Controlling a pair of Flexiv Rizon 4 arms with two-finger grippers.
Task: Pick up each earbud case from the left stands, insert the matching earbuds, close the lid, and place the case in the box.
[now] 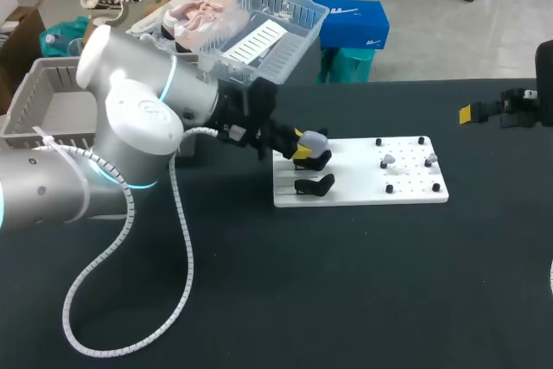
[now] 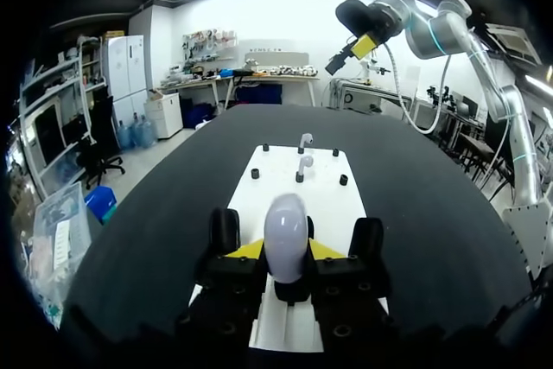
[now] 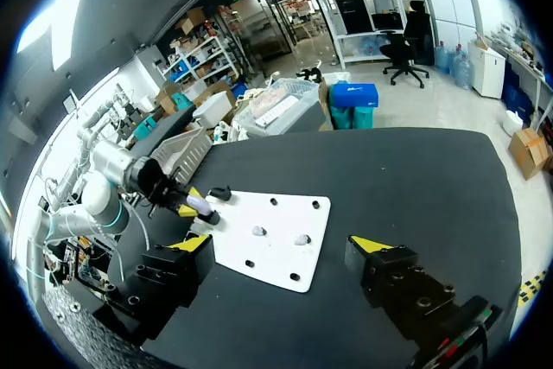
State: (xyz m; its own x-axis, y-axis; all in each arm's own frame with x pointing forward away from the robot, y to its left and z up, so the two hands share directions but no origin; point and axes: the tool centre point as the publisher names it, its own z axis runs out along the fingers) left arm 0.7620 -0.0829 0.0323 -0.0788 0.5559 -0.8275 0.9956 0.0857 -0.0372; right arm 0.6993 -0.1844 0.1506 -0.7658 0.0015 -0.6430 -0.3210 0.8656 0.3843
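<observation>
On the white board (image 1: 363,192), an empty black stand (image 1: 315,185) sits nearest. At its 12 o'clock, the left gripper (image 1: 304,149) clamps the lavender case (image 1: 316,138). Earbuds (image 1: 389,161) lie at 3 o'clock. The right gripper (image 3: 281,246) hangs spread wide, farther off at 2 o'clock.

Left gripper (image 2: 286,252) is clamped on the earbud case (image 2: 286,229), which is pale and rounded, with a yellow tip touching each side. The case sits over the near end of the white board (image 2: 298,198), and the board lies on the black table (image 2: 155,239). Two white earbuds (image 2: 304,162) stand one behind the other on the board's midline, toward its far edge. Four black pegs (image 2: 256,174) flank them, two per side. Right arm (image 2: 449,28) hangs above the table's far right corner.
</observation>
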